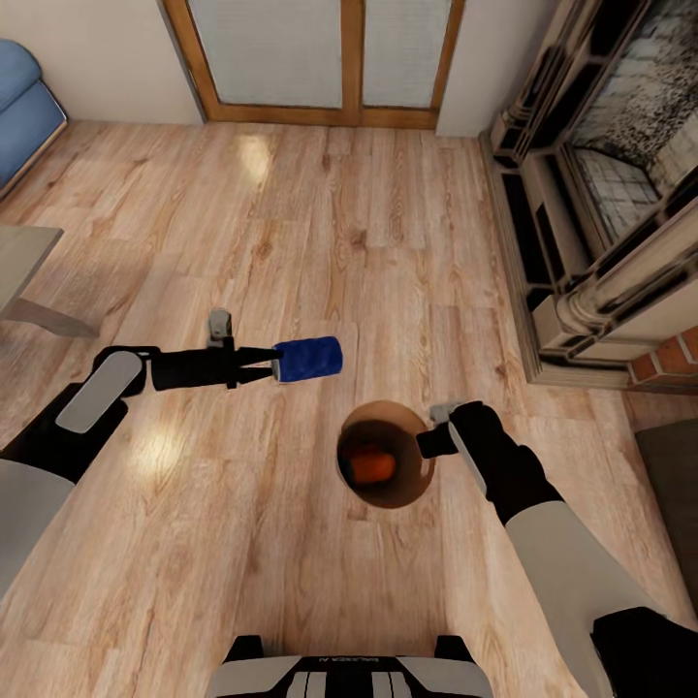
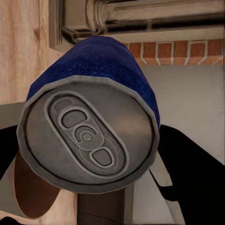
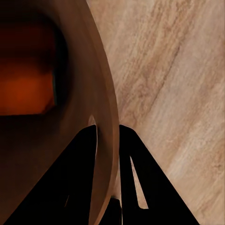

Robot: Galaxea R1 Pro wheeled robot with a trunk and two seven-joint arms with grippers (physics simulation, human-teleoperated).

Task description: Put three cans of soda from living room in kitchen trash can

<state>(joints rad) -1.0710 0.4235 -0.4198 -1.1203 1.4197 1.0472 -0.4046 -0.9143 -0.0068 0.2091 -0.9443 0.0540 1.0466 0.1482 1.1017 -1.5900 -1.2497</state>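
Note:
My left gripper (image 1: 274, 367) is shut on a dark blue can of soda (image 1: 308, 360), held on its side above the wood floor, up and left of the bin's mouth. Its silvery top (image 2: 88, 136) faces the left wrist camera, with dark fingers (image 2: 194, 180) beside it. The tash can (image 1: 401, 494) is round and copper-brown inside, and an orange can of soda (image 1: 372, 466) lies in it. My right gripper (image 1: 432, 442) is shut on the bin's rim. In the right wrist view its fingers (image 3: 79, 183) pinch the bin wall (image 3: 104, 108), beside the orange can (image 3: 26, 89).
The ornate fireplace (image 1: 601, 204) with its brick edge (image 1: 669, 357) lines the right side. A blue sofa (image 1: 21, 102) and a low table (image 1: 21, 260) stand at the left. Wood-framed doors (image 1: 325, 58) close the far wall. A dark mat (image 1: 671, 485) lies at the right.

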